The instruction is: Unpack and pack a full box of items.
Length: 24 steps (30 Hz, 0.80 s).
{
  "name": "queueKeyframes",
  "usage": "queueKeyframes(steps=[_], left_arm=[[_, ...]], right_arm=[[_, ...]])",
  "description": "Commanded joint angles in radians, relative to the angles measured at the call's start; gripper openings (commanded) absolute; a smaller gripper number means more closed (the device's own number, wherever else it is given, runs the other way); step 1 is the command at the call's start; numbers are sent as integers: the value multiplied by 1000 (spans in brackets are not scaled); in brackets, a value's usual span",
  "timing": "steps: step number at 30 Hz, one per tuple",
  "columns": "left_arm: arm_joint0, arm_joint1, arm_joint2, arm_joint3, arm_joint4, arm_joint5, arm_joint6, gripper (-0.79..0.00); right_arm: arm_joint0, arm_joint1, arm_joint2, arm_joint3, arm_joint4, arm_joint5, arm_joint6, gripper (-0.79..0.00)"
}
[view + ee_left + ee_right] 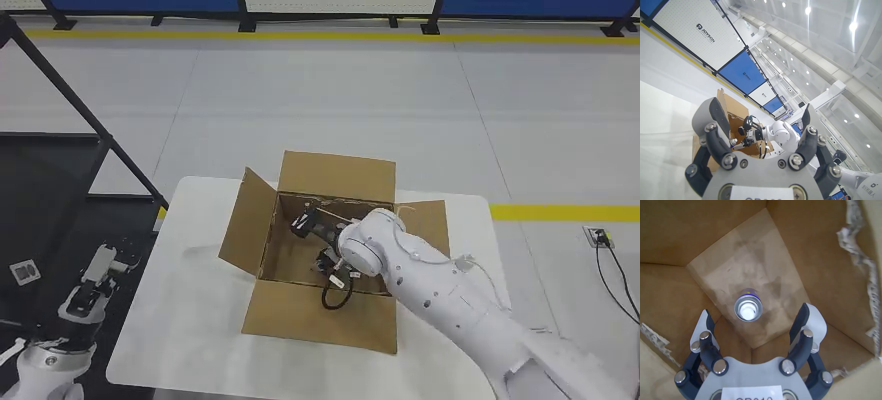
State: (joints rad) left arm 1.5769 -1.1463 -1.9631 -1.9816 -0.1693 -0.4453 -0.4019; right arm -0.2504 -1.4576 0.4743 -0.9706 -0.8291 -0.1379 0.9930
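Right gripper (755, 308): spread above blue metal spray can (748, 310) in brown cardboard box (320, 315).
Left gripper (761, 103): spread, off left edge of white table (200, 330).
Room: grey floor (400, 90), yellow line (560, 212).

Box (318, 318) interior is hemmed by four walls (829, 266) and raised flaps (248, 225); entry is left from above only. Upright spray can (748, 309) stands mid-floor, apart from the walls. Opening is partly taken by right arm (420, 280).

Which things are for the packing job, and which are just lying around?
For the job: cardboard box, spray can inside it, open right gripper above the can.
Just around: white table, black rack, floor socket with cable.
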Motion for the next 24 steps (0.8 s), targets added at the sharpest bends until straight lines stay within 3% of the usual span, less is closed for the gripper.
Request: queueKeyframes(steps=[1, 2, 4, 5, 9, 11, 18, 24], left_arm=[[0, 0, 0, 0, 0, 0, 0, 0], [0, 0, 0, 0, 0, 0, 0, 0], [0, 0, 0, 0, 0, 0, 0, 0], [0, 0, 0, 0, 0, 0, 0, 0], [0, 0, 0, 0, 0, 0, 0, 0], [0, 0, 0, 0, 0, 0, 0, 0], [0, 0, 0, 0, 0, 0, 0, 0], [0, 0, 0, 0, 0, 0, 0, 0]], right_arm=[[8, -21, -12, 59, 12, -3, -13, 0], [13, -31, -17, 85, 18, -5, -18, 0], [19, -50, -23, 133, 34, -10, -27, -89], [22, -58, -23, 157, 45, -14, -32, -434], [30, -83, -19, 232, 83, -58, -58, -622], [34, -93, -19, 261, 90, -71, -66, -785], [57, -109, 2, 294, 98, -118, -93, -785], [64, -77, 60, 205, 73, -142, -96, -785]])
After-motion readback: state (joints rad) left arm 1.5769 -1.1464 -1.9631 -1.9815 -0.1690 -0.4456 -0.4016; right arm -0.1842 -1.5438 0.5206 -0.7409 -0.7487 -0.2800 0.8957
